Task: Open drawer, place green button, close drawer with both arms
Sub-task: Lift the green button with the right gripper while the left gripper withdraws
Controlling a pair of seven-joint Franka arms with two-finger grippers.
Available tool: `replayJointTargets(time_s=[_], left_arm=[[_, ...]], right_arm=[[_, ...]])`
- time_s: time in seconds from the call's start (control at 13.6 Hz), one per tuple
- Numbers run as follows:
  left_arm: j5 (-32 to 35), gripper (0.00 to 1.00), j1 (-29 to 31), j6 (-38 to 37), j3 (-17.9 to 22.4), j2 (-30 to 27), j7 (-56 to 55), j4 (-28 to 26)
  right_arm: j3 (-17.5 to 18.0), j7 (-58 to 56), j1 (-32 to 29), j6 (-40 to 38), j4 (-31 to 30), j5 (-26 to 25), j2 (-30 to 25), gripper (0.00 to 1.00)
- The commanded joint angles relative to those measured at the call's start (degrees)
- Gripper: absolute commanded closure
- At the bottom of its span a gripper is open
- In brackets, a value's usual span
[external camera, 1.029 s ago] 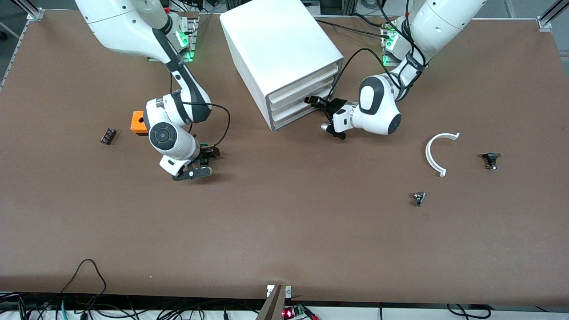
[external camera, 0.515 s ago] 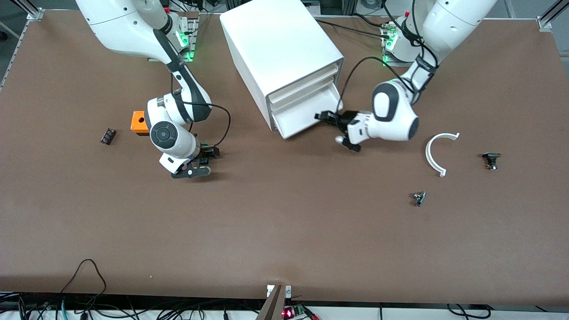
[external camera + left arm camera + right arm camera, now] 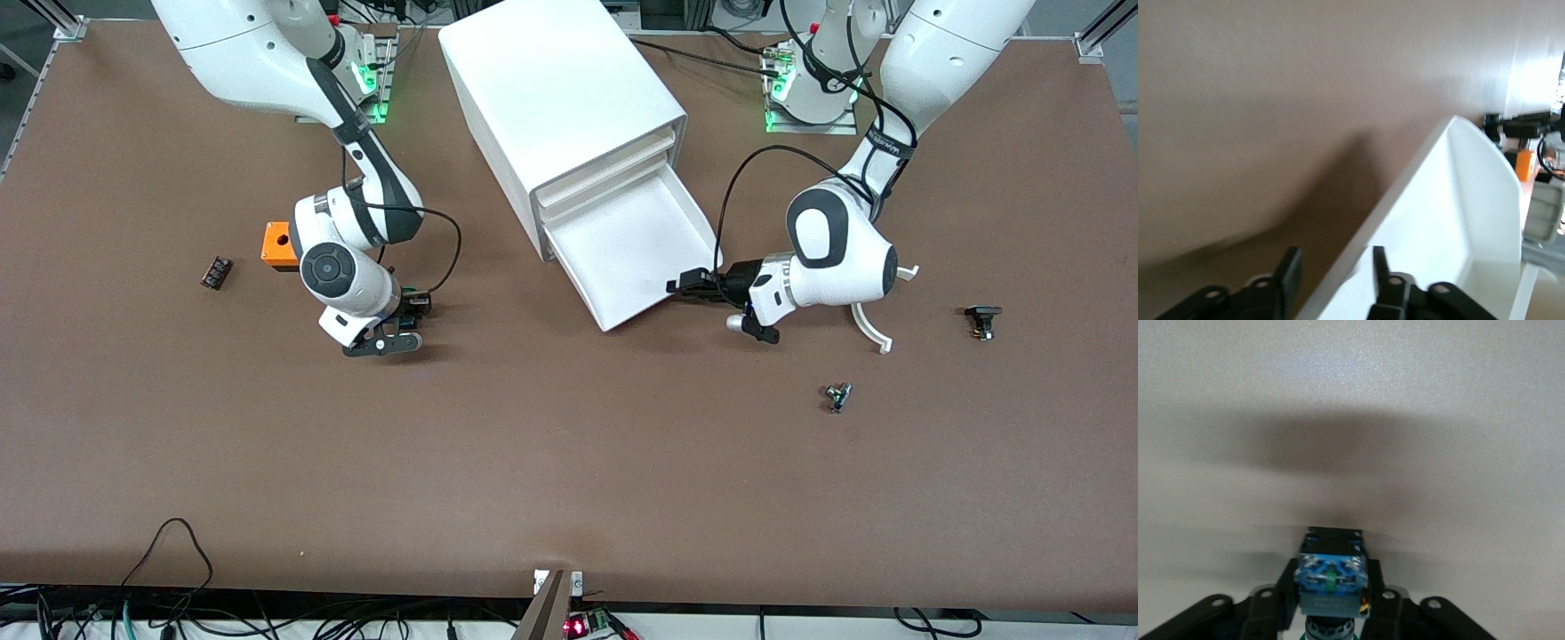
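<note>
The white cabinet (image 3: 551, 98) stands at the back middle. Its bottom drawer (image 3: 636, 244) is pulled far out and is empty; it also shows in the left wrist view (image 3: 1458, 213). My left gripper (image 3: 685, 286) is at the drawer's front lip, open, with one finger inside the lip and one outside (image 3: 1334, 260). My right gripper (image 3: 404, 322) is low over the table toward the right arm's end, closing on the button (image 3: 411, 307). The button's bluish end (image 3: 1330, 577) shows between the fingers (image 3: 1331, 590).
An orange box with a hole (image 3: 277, 245) and a small black part (image 3: 216, 272) lie beside the right arm. A white curved piece (image 3: 876, 324), a black part (image 3: 982, 320) and a small metal part (image 3: 837, 396) lie toward the left arm's end.
My left gripper has drawn the bottom drawer out of the cabinet, from shut to far open, moving toward the front camera. My right gripper has stayed almost still at the button.
</note>
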Motion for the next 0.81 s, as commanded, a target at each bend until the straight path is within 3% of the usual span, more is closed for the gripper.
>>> replayJointTargets(time_s=[0.0,0.22,0.51,0.74], left_arm=[[1.41,0.00,2.51,1.66,1.17,-4.51,-1.73,0.04],[4.90,0.00,3.04,2.64,3.02,-10.13,-1.55,0.22],[31.95,0.00,3.31,0.28,8.63,-20.67,-3.13,0.31],[47.25,0.00,3.74,-10.86,11.29,-26.83,-3.22,7.05]], right_arm=[[0.02,-0.24,0.21,0.42,-0.17,0.25,-0.46,0.68],[0.11,-0.94,0.21,-0.36,1.84,0.25,-0.99,0.72],[0.11,-7.25,0.21,-5.28,7.99,0.16,-2.83,0.72],[0.98,-13.14,0.82,-11.51,16.06,0.34,-2.66,0.71]])
